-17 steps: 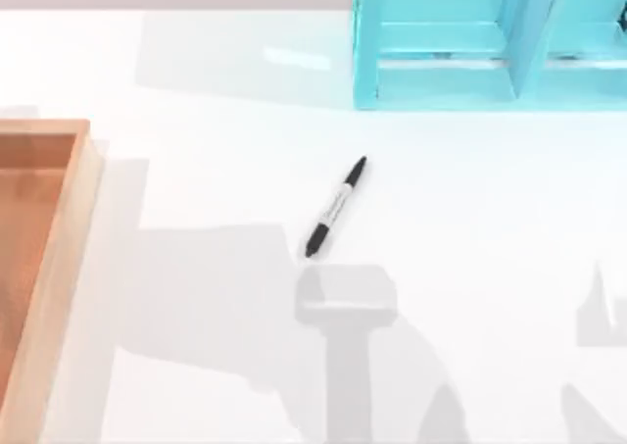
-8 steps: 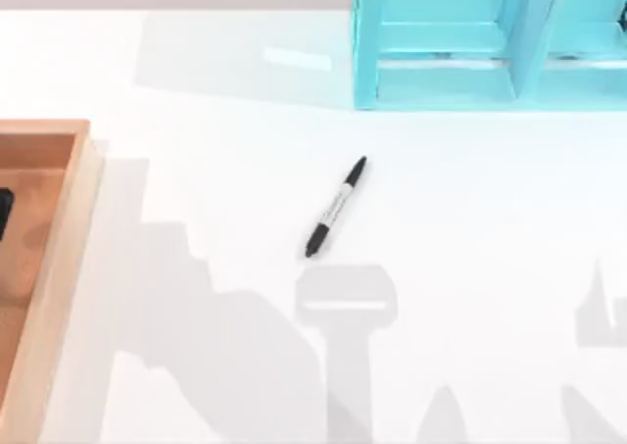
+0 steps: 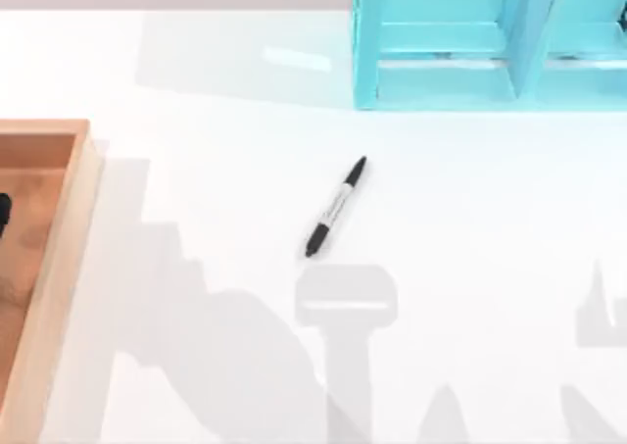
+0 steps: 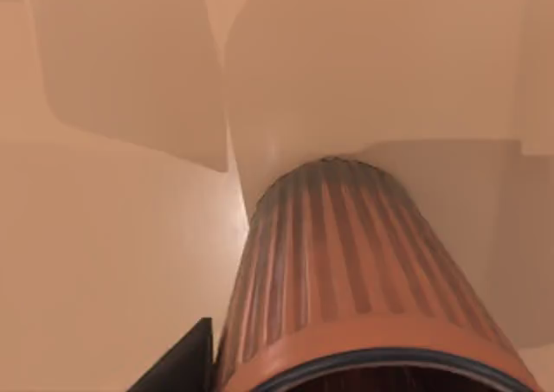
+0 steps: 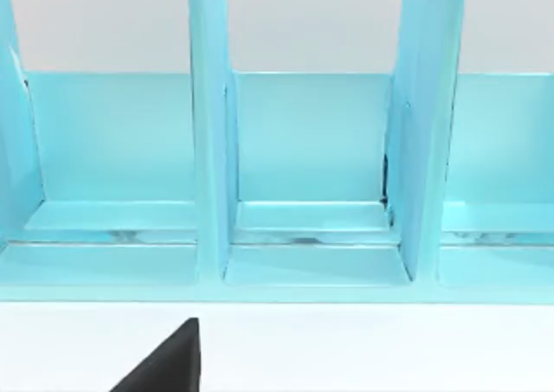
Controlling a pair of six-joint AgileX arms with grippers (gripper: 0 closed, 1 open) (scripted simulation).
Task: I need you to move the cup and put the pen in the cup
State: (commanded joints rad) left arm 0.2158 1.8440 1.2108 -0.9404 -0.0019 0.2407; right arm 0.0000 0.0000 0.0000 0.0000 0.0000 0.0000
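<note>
The black pen with its grey barrel lies slantwise on the white table near the middle, with nothing touching it. In the left wrist view the ribbed copper cup looms very close, its dark rim nearest the camera, over the tan floor of the wooden tray. A dark piece of my left gripper sits right beside the cup's wall. From above, the left gripper shows as a black sliver over the tray at the table's left edge. My right gripper hangs parked, facing the teal rack.
A teal rack with upright dividers stands at the back right; its compartments face the right wrist camera. The tray's raised rim runs along the left side. Arm shadows fall across the front of the table.
The left arm's black tip came in over the tray at the left edge and has since drawn slightly further left. Its shadow on the table has shrunk. The pen has stayed still.
</note>
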